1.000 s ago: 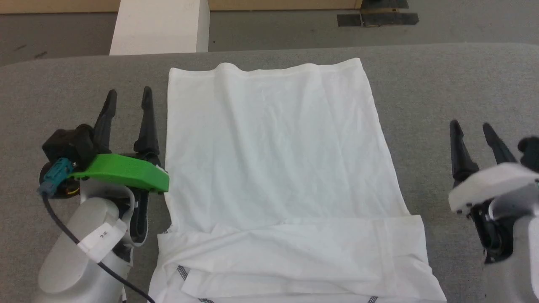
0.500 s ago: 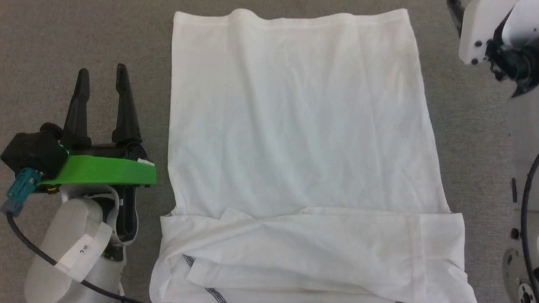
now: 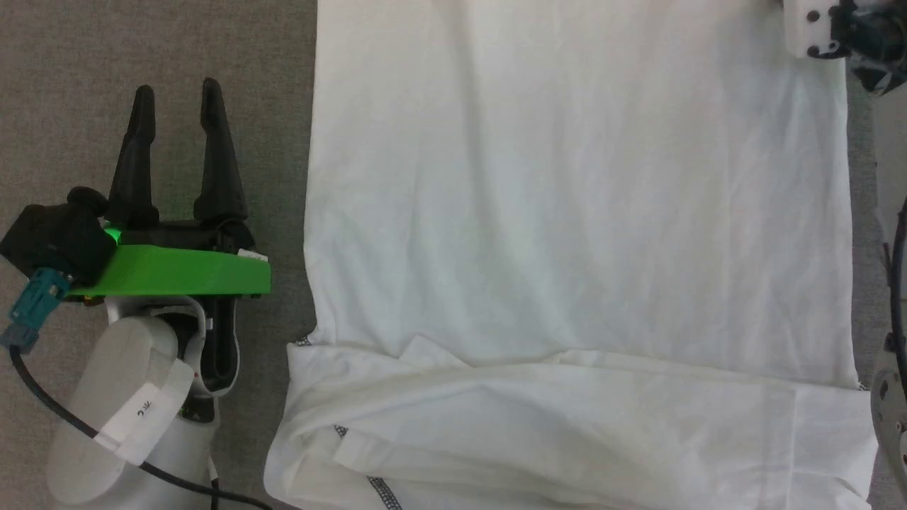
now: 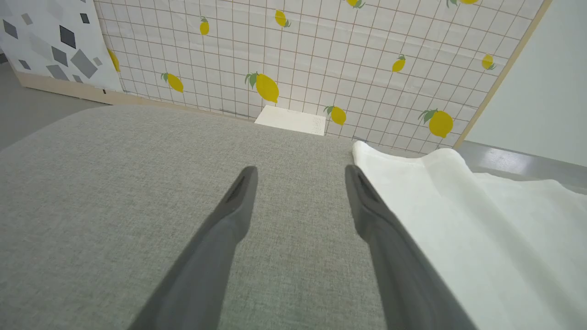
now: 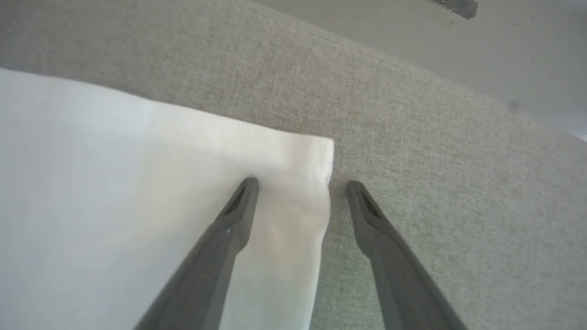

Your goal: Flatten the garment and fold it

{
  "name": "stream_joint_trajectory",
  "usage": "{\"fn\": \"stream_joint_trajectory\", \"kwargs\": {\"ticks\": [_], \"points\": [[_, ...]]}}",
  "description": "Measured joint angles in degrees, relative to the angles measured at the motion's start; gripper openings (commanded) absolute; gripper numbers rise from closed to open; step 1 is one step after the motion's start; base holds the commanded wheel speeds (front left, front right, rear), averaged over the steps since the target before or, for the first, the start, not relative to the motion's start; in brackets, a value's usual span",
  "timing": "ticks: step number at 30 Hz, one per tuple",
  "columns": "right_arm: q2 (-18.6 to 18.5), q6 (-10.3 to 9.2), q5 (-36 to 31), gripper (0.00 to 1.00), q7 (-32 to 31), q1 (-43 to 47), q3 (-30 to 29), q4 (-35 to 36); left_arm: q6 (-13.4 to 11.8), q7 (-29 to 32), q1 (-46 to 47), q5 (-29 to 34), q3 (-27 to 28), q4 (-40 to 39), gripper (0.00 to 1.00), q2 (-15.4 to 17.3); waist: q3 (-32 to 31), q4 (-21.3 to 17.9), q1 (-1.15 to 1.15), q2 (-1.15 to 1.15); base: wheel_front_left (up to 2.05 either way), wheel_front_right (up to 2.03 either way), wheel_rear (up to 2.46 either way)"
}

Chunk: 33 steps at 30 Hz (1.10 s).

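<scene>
The white T-shirt (image 3: 567, 234) lies flat on the grey padded table (image 3: 71, 57), its near end folded over in layers with dark zigzag seams showing. My left gripper (image 3: 177, 99) is open above the bare table just left of the shirt's left edge; the left wrist view has the shirt (image 4: 481, 238) to the right of the open left gripper (image 4: 300, 176). My right gripper (image 5: 300, 185) is open and straddles the far right corner of the shirt (image 5: 137, 206): one finger over the cloth, the other over the table. The head view holds the right arm's white wrist housing (image 3: 815, 28) at the top right.
A white rectangular box (image 4: 291, 120) stands beyond the table's far edge, in front of a lemon-patterned grid wall (image 4: 298, 55). Grey floor (image 5: 458, 50) lies past the table's far edge on the right. Bare grey table (image 4: 91, 192) stretches left of the shirt.
The head camera has tilted down and closer, so the whole picture has shifted. My right arm has reached forward to the shirt's far right corner. The left gripper stays beside the left edge.
</scene>
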<state>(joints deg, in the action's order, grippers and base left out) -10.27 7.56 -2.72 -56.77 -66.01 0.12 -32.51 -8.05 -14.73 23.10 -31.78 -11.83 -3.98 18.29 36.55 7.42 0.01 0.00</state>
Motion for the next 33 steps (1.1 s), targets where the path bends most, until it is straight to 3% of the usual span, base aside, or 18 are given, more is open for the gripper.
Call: {"fn": "stream_joint_trajectory", "kwargs": {"ticks": [1, 2, 4, 6, 12, 19, 24, 28, 33], "points": [[-0.16, 0.00, 0.32, 1.00, -0.63, -0.65, 0.19, -0.04, 0.11, 0.00, 0.18, 0.01, 0.05, 0.08, 1.00, -0.01, 0.49, 0.22, 0.00, 0.00, 0.00, 0.00, 0.00], [-0.21, 0.00, 0.38, 0.47, -1.26, -1.05, 0.18, -0.03, 0.27, 0.02, 0.44, -0.04, 0.20, 0.15, 1.00, -0.03, 0.83, 0.34, 0.00, 0.00, 0.00, 0.00, 0.00], [-0.42, 0.00, 1.01, 0.00, -2.18, -1.99, 0.54, 0.08, 0.52, 0.81, 1.59, -0.47, 0.80, 0.40, 1.00, 0.24, 1.45, 0.43, 0.00, 0.00, 0.00, 0.00, 0.00], [-0.38, 0.00, 1.64, 0.00, -2.30, -2.19, 1.32, 0.24, 0.79, 2.20, 3.30, -0.99, 1.34, 0.40, 1.00, 1.12, 1.63, 0.15, 0.00, 0.00, 0.00, 0.00, 0.00], [0.37, 0.01, 3.55, 0.00, -1.66, -2.26, 3.26, 0.63, 3.05, 13.95, 16.51, -3.18, 1.53, 2.08, 1.00, 5.92, 0.96, -1.90, 0.00, 0.00, 0.00, 0.00, 0.00], [0.74, 0.01, 6.13, 0.00, -0.18, -2.24, 6.47, 0.81, 6.20, 39.83, 34.53, -8.82, -5.15, 14.90, 1.00, 7.99, -0.13, -4.84, 0.01, 0.00, 0.00, 0.00, 0.00], [0.92, 0.01, 7.93, 0.00, 0.19, -2.65, 8.58, 1.31, 5.35, 56.20, 41.75, -9.92, -10.38, 23.52, 1.00, 7.35, 0.03, -6.84, 0.00, 0.00, 0.00, 0.00, 0.00], [0.93, 0.01, 9.26, 0.00, 0.90, -3.24, 9.95, 2.02, 3.30, 61.59, 44.28, -8.89, -12.30, 27.42, 1.00, 7.55, 1.18, -7.98, 0.00, 0.00, 0.00, 0.00, 0.00], [0.48, 0.01, 10.50, 0.00, 1.71, -3.24, 10.92, 2.19, 2.14, 63.85, 44.77, -7.47, -14.46, 29.67, 1.00, 7.69, 2.83, -9.02, 0.00, 0.00, 0.00, 0.00, 0.00]]}}
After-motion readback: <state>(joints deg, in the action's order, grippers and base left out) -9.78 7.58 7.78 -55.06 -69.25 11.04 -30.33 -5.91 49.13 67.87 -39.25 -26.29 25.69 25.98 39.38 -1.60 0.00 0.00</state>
